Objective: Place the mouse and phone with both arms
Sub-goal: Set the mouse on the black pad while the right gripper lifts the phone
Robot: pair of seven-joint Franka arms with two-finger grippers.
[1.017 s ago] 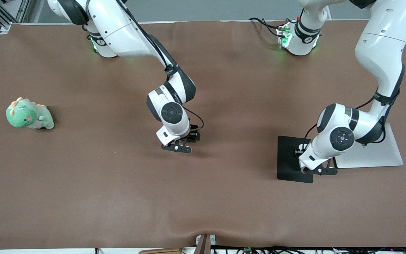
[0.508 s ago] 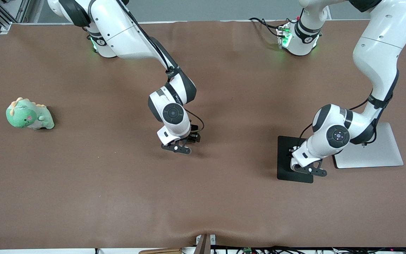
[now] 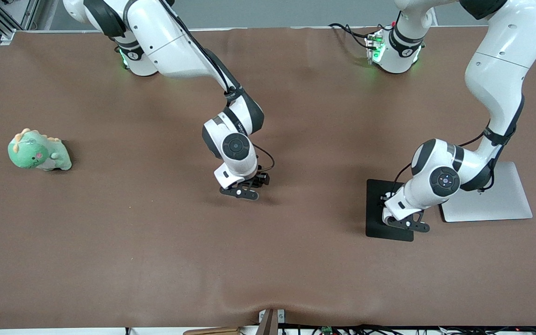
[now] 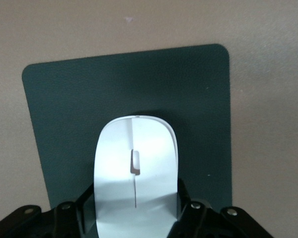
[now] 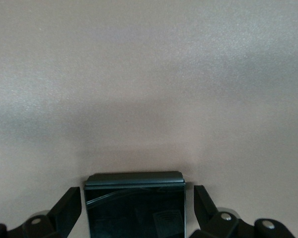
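The white mouse (image 4: 134,148) is held between my left gripper's (image 4: 135,194) fingers, which are shut on its sides. It hangs low over the black pad (image 4: 64,124). In the front view my left gripper (image 3: 407,226) is over the pad (image 3: 376,209), and the mouse is hidden under the wrist. The black glossy phone (image 5: 134,208) lies between the open fingers of my right gripper (image 5: 136,192), with a small gap on each side. In the front view my right gripper (image 3: 244,191) is low over the middle of the table, and the phone is hidden beneath it.
A flat silver-grey plate (image 3: 505,200) lies beside the pad at the left arm's end. A green dinosaur plush (image 3: 37,151) sits at the right arm's end. The brown table cover (image 3: 156,242) is bare nearer the front camera.
My left gripper has moved with the mouse from the pad's edge by the plate to over the pad. My right gripper has shifted a little toward the left arm's end and turned slightly.
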